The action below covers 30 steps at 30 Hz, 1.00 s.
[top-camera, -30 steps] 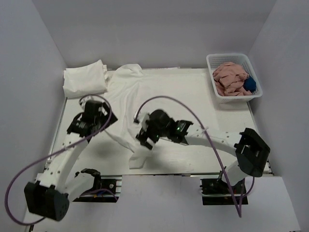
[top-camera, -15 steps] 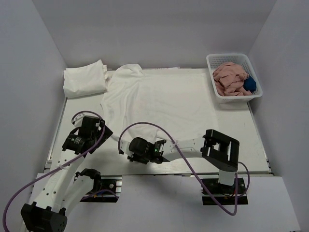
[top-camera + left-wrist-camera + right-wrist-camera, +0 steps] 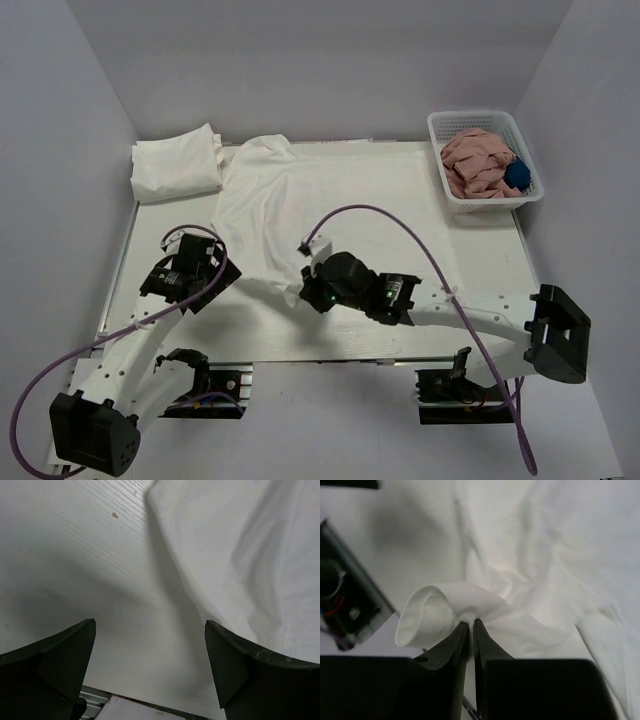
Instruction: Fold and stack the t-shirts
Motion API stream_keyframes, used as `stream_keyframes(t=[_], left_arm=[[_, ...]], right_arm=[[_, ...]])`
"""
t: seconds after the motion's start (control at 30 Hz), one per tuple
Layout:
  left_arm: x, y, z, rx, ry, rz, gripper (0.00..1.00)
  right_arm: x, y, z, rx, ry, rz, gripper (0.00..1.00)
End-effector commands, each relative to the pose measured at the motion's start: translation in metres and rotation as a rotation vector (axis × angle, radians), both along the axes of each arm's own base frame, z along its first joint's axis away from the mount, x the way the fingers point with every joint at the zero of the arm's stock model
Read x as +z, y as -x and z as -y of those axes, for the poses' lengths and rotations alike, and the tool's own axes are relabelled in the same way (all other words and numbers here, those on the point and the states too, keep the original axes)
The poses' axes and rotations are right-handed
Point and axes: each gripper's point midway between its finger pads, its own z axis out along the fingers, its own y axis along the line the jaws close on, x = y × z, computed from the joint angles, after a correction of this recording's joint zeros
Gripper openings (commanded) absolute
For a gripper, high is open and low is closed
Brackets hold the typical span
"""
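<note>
White cloth t-shirt [image 3: 330, 200] lies spread on pale bench [image 3: 500, 250]; right gripper [image 3: 471, 625] jaws pinch its near edge, left gripper [image 3: 150, 624] jaws gape wide, holding nothing.

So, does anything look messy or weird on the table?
Nothing is spilled or broken. The big white cloth t-shirt spread on the table lies wrinkled, and its near edge is bunched into a curl pinched in the right hand. That looks like folding under way.

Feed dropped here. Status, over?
Right claw shut on near edge of spread white cloth t-shirt. Left claw open, empty, above white table. Nothing in the way.
</note>
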Motion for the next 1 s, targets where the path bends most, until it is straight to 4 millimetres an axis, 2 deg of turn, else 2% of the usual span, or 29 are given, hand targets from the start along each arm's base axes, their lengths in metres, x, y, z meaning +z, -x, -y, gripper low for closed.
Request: stream_keyframes(t=[0.0, 0.03, 0.1, 0.13, 0.17, 0.2, 0.27, 0.33, 0.37, 0.43, 0.47, 0.5, 0.6, 0.63, 0.67, 0.7, 0.77, 0.87, 0.97], left_arm=[[0.001, -0.006, 0.010, -0.057, 0.017, 0.010, 1.00], [0.000, -0.007, 0.014, -0.079, 0.032, 0.007, 1.00], [-0.001, -0.009, 0.017, -0.094, 0.036, 0.004, 1.00], [-0.001, -0.009, 0.017, -0.094, 0.036, 0.004, 1.00], [-0.004, -0.008, 0.018, -0.099, 0.040, -0.014, 1.00], [-0.004, -0.008, 0.018, -0.099, 0.040, -0.014, 1.00], [-0.008, -0.008, 0.022, -0.119, 0.048, -0.034, 1.00], [-0.011, -0.011, 0.027, -0.146, 0.062, -0.044, 1.00], [-0.010, -0.010, 0.034, -0.198, 0.082, -0.040, 1.00], [-0.010, -0.010, 0.049, -0.274, 0.127, -0.031, 1.00], [-0.012, -0.009, 0.051, -0.301, 0.126, -0.041, 0.99], [-0.010, -0.009, 0.055, -0.332, 0.129, -0.031, 0.99], [-0.007, -0.010, 0.070, -0.431, 0.148, -0.006, 0.97], [-0.005, -0.010, 0.074, -0.454, 0.164, 0.003, 0.97], [-0.007, -0.009, 0.079, -0.472, 0.171, -0.006, 0.95], [-0.002, -0.013, 0.088, -0.514, 0.179, 0.020, 0.94], [-0.006, -0.011, 0.103, -0.574, 0.216, 0.003, 0.94], [-0.001, -0.016, 0.127, -0.662, 0.242, 0.034, 0.94], [-0.007, -0.017, 0.148, -0.723, 0.242, 0.014, 0.94]], right_arm=[[-0.047, -0.034, 0.061, -0.403, 0.092, -0.190, 0.14], [-0.057, -0.047, 0.082, -0.502, 0.127, -0.223, 0.30], [-0.070, -0.049, 0.090, -0.549, 0.153, -0.274, 0.46], [-0.075, -0.044, 0.091, -0.535, 0.166, -0.325, 0.51], [-0.088, -0.052, 0.098, -0.582, 0.200, -0.368, 0.50], [-0.092, -0.053, 0.097, -0.580, 0.205, -0.390, 0.50], [-0.107, -0.054, 0.095, -0.546, 0.244, -0.450, 0.59], [-0.105, -0.057, 0.092, -0.458, 0.292, -0.405, 0.60], [-0.103, -0.061, 0.093, -0.467, 0.309, -0.373, 0.62], [-0.100, -0.069, 0.106, -0.511, 0.310, -0.338, 0.65], [-0.091, -0.079, 0.115, -0.559, 0.289, -0.295, 0.65], [-0.092, -0.085, 0.126, -0.620, 0.296, -0.269, 0.58], [-0.092, -0.099, 0.140, -0.692, 0.302, -0.262, 0.37], [-0.090, -0.109, 0.150, -0.734, 0.306, -0.273, 0.30], [-0.094, -0.107, 0.148, -0.716, 0.328, -0.269, 0.24], [-0.096, -0.109, 0.147, -0.709, 0.334, -0.279, 0.15], [-0.094, -0.116, 0.148, -0.701, 0.323, -0.277, 0.03], [-0.090, -0.124, 0.144, -0.681, 0.283, -0.294, 0.00], [-0.089, -0.123, 0.140, -0.638, 0.261, -0.326, 0.00]])
